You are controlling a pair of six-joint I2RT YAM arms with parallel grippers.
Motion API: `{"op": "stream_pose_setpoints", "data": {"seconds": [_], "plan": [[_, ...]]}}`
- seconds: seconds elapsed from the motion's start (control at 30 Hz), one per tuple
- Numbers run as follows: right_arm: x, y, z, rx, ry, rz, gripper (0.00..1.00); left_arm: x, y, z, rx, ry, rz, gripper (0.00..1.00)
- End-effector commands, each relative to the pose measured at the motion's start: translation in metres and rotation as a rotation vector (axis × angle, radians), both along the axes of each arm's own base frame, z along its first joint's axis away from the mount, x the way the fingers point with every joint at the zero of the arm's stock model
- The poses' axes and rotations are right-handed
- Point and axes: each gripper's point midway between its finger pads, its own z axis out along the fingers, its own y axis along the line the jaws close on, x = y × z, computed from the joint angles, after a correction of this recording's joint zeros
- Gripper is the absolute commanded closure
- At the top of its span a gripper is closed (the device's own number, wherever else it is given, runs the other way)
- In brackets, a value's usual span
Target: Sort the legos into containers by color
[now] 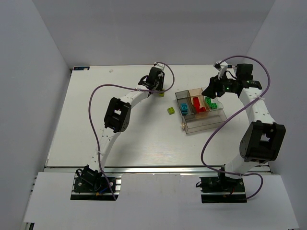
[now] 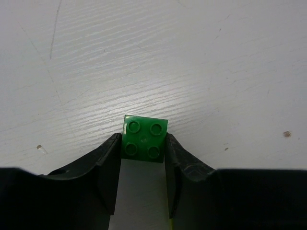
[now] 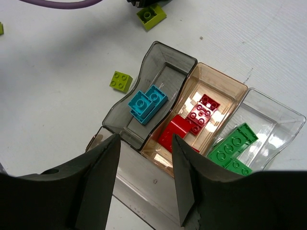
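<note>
My left gripper is shut on a dark green four-stud lego at its fingertips, over the white table at the back centre. A yellow-green lego lies right beside it. Another yellow-green lego lies left of the container. The container holds light blue legos in its grey section, red legos in the tan section and green legos in the clear section. My right gripper is open and empty above the container's back side.
The container's long front compartment holds nothing. The first yellow-green lego lies under the left gripper's tip in the right wrist view. A sliver of another shows at the left edge. White walls enclose the table.
</note>
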Motion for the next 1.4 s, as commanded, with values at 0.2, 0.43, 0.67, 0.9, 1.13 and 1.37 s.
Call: {"op": "stream_pose_setpoints", "data": {"seconds": [0.2,0.43,0.67,0.9,1.13,1.37], "plan": [[-0.009,0.003,0.017,0.028,-0.048,0.006,0.47,-0.001,-0.019,0.104,-0.18,-0.144,-0.05,1.0],[0.014,-0.023,0.019,0.01,-0.014,-0.265,1.0,-0.042,-0.049,0.204,-0.495,-0.146,-0.245,1.0],[0.031,-0.056,0.032,0.013,-0.013,-0.49,1.0,-0.113,-0.115,0.227,-0.789,0.05,-0.545,1.0],[0.037,-0.099,0.063,0.007,-0.049,-0.644,1.0,-0.185,-0.186,0.231,-0.972,0.267,-0.762,1.0],[0.017,-0.095,0.089,0.073,-0.203,-0.567,1.0,-0.204,-0.23,0.198,-1.032,0.362,-0.725,1.0],[0.006,-0.091,0.084,0.08,-0.179,-0.544,1.0,-0.197,-0.255,0.163,-1.015,0.38,-0.584,1.0]]}}
